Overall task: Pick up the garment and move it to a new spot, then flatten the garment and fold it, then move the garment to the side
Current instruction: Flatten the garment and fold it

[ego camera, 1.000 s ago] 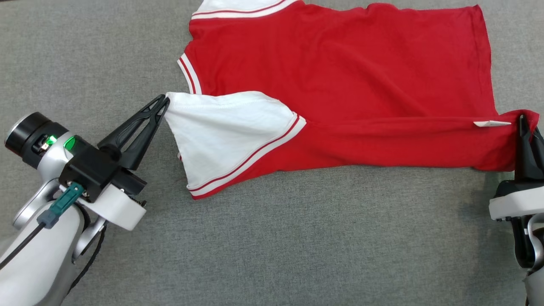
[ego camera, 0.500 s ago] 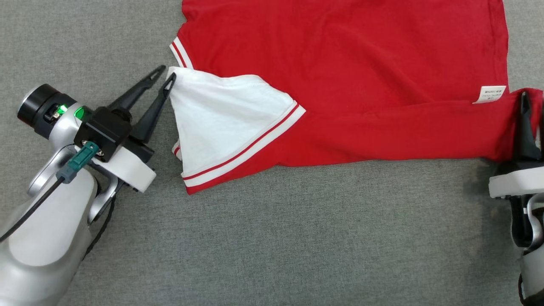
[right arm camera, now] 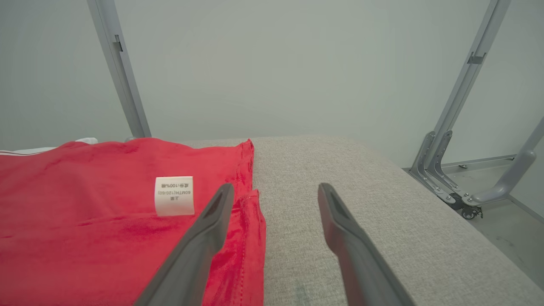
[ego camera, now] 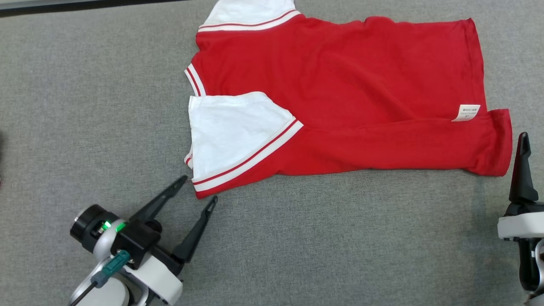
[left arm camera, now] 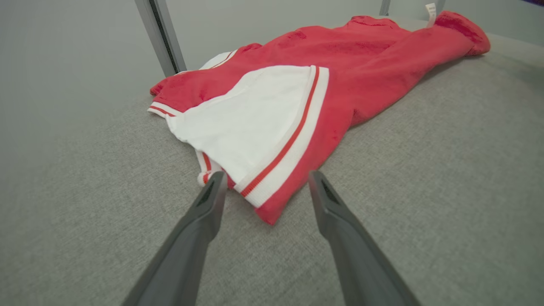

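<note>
Garment (ego camera: 340, 85) flat on table (ego camera: 340, 238), near edge folded over. Left gripper (ego camera: 199, 188) just off its sleeve corner, jaws spread, empty. Right gripper (right arm camera: 275, 189) beside its hem, jaws spread, empty.

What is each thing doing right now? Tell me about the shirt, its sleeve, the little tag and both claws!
Red shirt: lying on the grey table, near edge folded over, nothing holding it.
White sleeve: folded onto the red part.
Tag: showing, on top of the red cloth.
Left claw: open, empty, at the sleeve's corner.
Right claw: open, empty, beside the shirt's hem.
</note>
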`<state>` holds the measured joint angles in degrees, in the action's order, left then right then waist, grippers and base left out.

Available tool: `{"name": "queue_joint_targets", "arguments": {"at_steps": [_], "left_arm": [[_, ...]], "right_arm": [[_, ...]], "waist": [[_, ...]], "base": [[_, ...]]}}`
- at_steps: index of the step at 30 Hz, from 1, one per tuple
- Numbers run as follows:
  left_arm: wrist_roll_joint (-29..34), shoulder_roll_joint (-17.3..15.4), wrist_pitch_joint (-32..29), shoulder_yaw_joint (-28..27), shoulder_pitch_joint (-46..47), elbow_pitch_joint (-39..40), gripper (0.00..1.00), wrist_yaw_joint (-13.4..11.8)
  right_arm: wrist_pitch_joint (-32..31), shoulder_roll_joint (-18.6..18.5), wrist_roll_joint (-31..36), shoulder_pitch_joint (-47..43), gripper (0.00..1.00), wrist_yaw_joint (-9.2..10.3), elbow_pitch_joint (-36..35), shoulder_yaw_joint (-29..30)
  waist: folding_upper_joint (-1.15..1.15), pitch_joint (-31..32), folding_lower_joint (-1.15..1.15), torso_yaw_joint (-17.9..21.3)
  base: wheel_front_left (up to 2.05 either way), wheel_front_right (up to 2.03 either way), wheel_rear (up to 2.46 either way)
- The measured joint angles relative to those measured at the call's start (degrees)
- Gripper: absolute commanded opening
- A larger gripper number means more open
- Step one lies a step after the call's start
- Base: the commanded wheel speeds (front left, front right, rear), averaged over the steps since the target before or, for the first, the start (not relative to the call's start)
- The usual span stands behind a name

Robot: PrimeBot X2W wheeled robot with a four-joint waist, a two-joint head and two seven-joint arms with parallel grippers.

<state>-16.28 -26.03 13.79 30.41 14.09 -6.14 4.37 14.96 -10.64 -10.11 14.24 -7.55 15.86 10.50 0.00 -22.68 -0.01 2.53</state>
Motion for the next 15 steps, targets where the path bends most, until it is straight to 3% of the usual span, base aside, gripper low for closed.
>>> {"name": "queue_joint_targets", "arguments": {"at_steps": [7, 8, 9, 11, 15], "left_arm": [[-3.56, -0.42, -5.35, 2.29, -0.73, -0.47, 1.0, 1.66], [-3.71, -0.58, -5.84, 2.77, -0.36, -0.93, 0.94, 1.72], [-3.78, -0.75, -6.34, 3.05, 0.13, -1.49, 0.71, 1.97], [-4.1, -1.19, -6.8, 3.81, 1.33, -2.14, 0.0, 2.19], [-5.13, -1.65, -7.33, 4.03, 3.29, -3.15, 0.0, 2.52]], "right_arm": [[0.0, -0.18, -0.6, -0.87, 1.0, 0.0, 1.82, -3.01], [0.01, -0.38, -0.98, -0.86, 1.0, 0.0, 2.29, -3.91], [0.0, -0.55, -1.33, -0.83, 1.0, 0.0, 2.86, -4.71], [0.0, -1.31, -2.13, -0.77, 1.0, 0.0, 4.04, -6.15], [0.0, -2.79, -3.83, -0.41, 1.0, 0.01, 7.58, -8.14]], "waist": [[0.0, 1.15, 0.0, 0.31], [0.0, 1.1, 0.0, 0.45], [0.0, 1.01, 0.0, 0.59], [0.0, 0.74, 0.0, 0.85], [0.0, -0.17, 0.0, 1.01]], "base": [[0.0, 0.0, 0.0], [0.0, 0.0, 0.0], [0.0, 0.0, 0.0], [0.0, 0.0, 0.0], [0.0, 0.0, 0.0]]}}
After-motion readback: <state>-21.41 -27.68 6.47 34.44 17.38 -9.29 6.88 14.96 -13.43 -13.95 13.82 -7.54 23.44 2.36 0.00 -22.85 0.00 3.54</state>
